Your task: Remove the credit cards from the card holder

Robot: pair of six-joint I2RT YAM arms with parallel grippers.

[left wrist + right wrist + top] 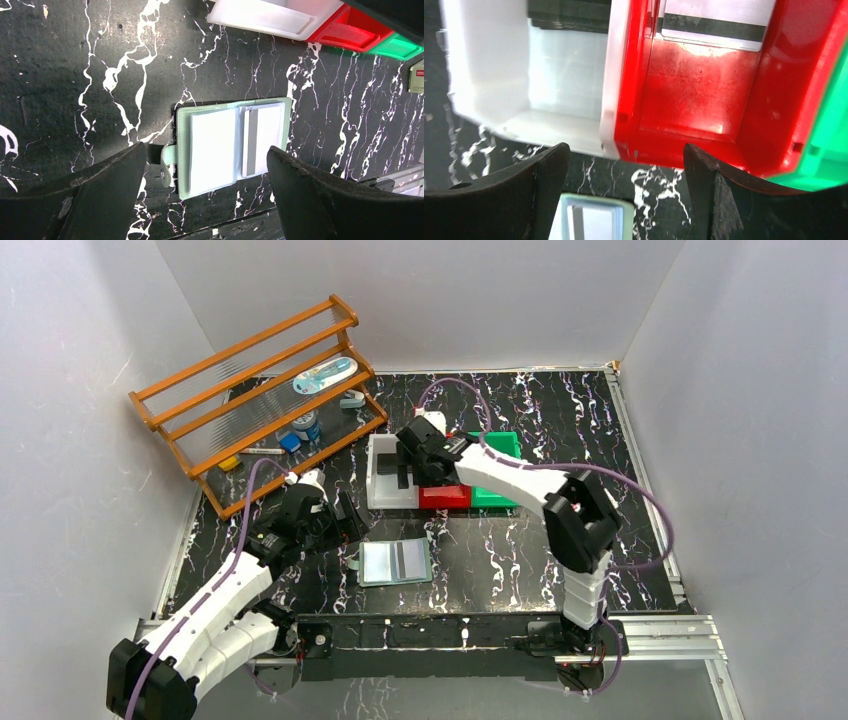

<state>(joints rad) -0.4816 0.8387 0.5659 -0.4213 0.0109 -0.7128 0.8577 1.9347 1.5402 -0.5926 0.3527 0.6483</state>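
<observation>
The card holder [395, 562] lies spread open on the black marbled table, its small tab to the left. In the left wrist view the card holder [232, 145] shows a pale card [264, 137] with a grey stripe in its right clear pocket, and the left pocket looks pale. My left gripper [348, 518] hangs open just left of and above it, fingers [100, 190] apart and empty. My right gripper [408, 472] is open over the bins. A pale card with a black stripe [714, 25] lies in the red bin [694, 90]. A corner of the holder [591, 220] shows below.
White [380, 490], red [445, 498] and green [497, 498] bins stand side by side behind the holder. A dark flat thing [569, 15] lies in the white bin. An orange rack [260, 400] with small items is at the back left. A small white box [417, 80] sits at the right.
</observation>
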